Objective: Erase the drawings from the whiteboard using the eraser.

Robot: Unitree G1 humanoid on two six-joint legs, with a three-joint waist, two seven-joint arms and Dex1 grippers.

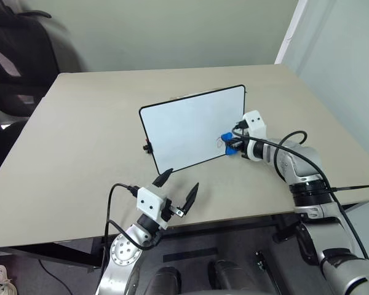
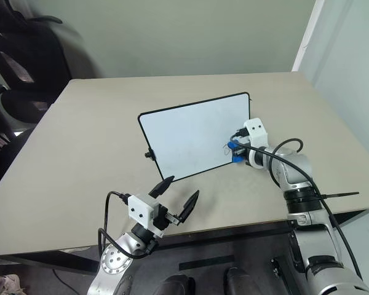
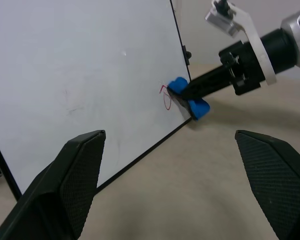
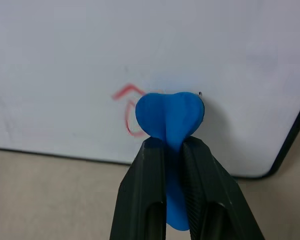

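The whiteboard (image 1: 190,126) stands tilted on the table, black-framed. Near its lower right corner is a small red drawing (image 4: 126,107), partly covered by the blue eraser (image 4: 170,120). My right gripper (image 1: 232,144) is shut on the eraser (image 1: 227,142) and presses it against the board face over the right part of the scribble (image 3: 165,97). The eraser (image 3: 187,97) sits close to the board's edge. My left gripper (image 1: 175,190) hovers open near the table's front edge, in front of the board, holding nothing.
The beige table (image 1: 80,141) carries the board alone. Black office chairs (image 1: 12,55) stand at the far left beyond the table. A wall panel edge (image 1: 292,37) rises at the back right.
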